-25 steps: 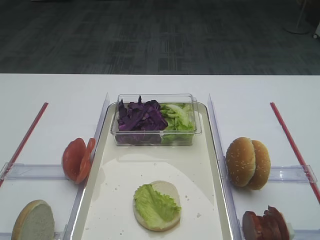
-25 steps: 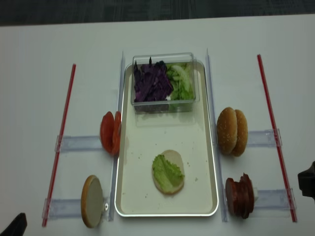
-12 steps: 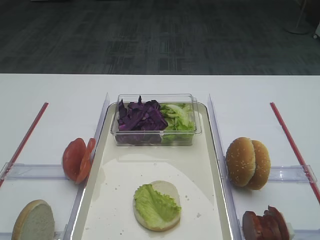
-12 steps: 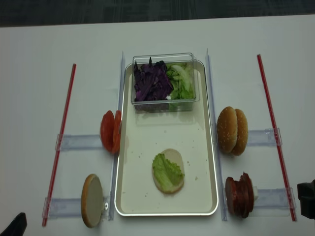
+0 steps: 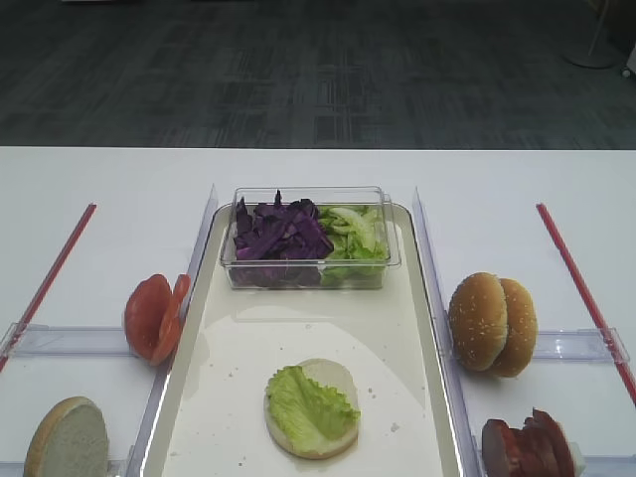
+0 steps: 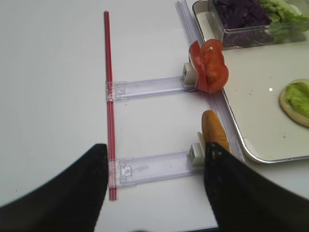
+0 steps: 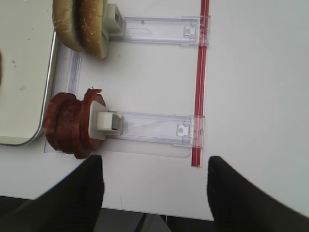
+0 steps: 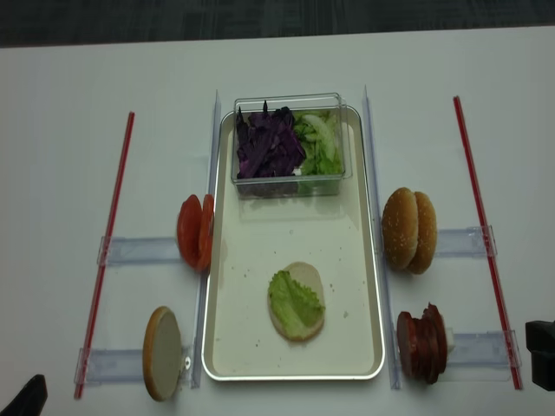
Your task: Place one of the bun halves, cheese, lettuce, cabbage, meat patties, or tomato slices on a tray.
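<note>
Currently the white bench holds everything; both hands sit low at the near edge, off the food.

Left to right: left hand has its dark fingers spread wide and nothing between them, over the clear plastic rail. Pale cut-face bun half stands on edge at the near left, just outside the tray. Bright orange-red tomato slices stand on edge on the rail behind it, touching the tray's left side. Long cream-white tray with silvery rim is in the centre: one bun half lying flat with a crinkled light-green lettuce leaf on top, and behind it a small clear plastic tub with dark purple shredded cabbage left and more green leaves right. Golden sesame bun halves stand upright to the right of the tray. Dark reddish-brown meat patties are stacked on edge at the near right. Right hand is wide open, empty, just near of the patties.

Risks: the patties sit packed together, so a grab could pull two or tip the stack. A loose drop could land off the lettuce or slide the bun.
</note>
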